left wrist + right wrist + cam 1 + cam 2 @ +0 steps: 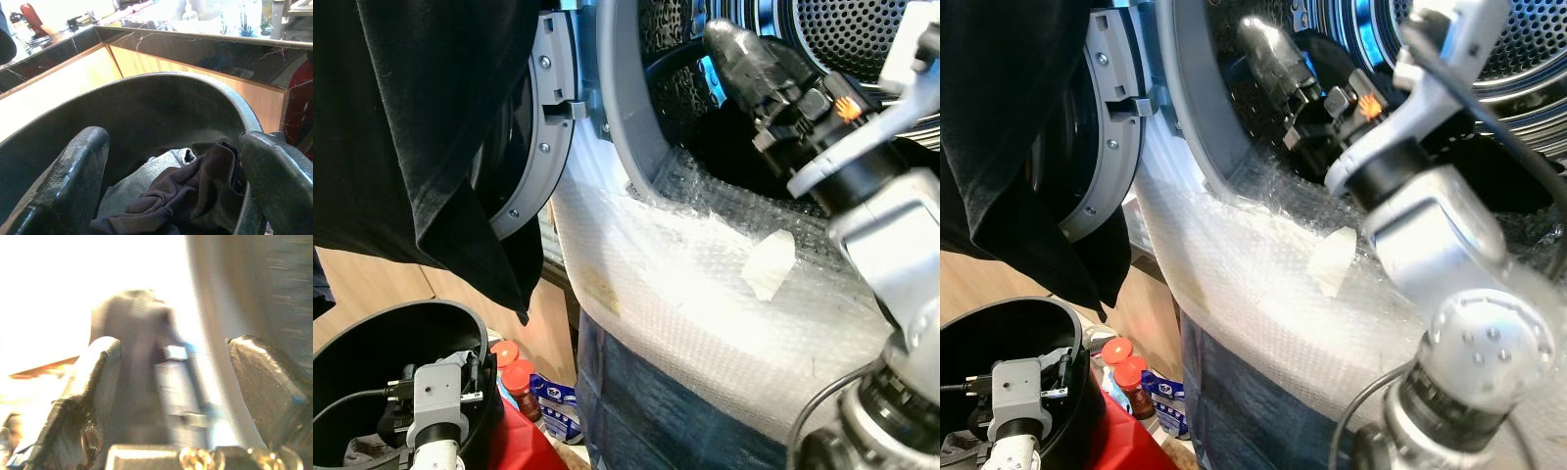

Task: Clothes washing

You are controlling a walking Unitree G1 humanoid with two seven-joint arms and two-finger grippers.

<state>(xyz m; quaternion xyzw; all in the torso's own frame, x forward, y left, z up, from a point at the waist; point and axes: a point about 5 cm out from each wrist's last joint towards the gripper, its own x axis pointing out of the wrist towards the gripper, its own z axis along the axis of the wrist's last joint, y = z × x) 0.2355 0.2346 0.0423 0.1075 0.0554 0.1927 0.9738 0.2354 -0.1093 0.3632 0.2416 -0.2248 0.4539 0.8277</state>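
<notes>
Washing machine: front-loader, its grey door ring (631, 117) and perforated steel drum (862, 34) at the upper right of the head views.
Door: grey door (543, 127) swung open, upper centre-left of the frame, latch recess visible.
Machine front: wrapped in bubble wrap (705, 294), with a pale scrap of tape (771, 262) stuck at centre right.
Right end effector (729, 44): reaches into the drum mouth at the upper right; in its wrist view the two black fingers (88, 396) stand well apart with nothing between them; background there is blurred and overexposed.
Left end effector (171, 176): lowered into the black bucket (372, 338) at the lower left; fingers (73, 181) spread wide, holding nothing.
Laundry in bucket: dark brown garment (190, 196) lies crumpled on a grey garment (146, 171) at the bucket bottom, between the open fingers; contact with them cannot be told.
Hanging cloth: large black cloth (421, 127) drapes over the upper left of the frame, partly covering the door.
Floor items: red-capped bottles (514, 377) and a blue packet (553, 401) at lower centre-left, beside the bucket.
Worktop: dark marbled worktop (195, 54) on wood-fronted cabinets (63, 83), seen beyond the bucket rim in the left wrist view.
</notes>
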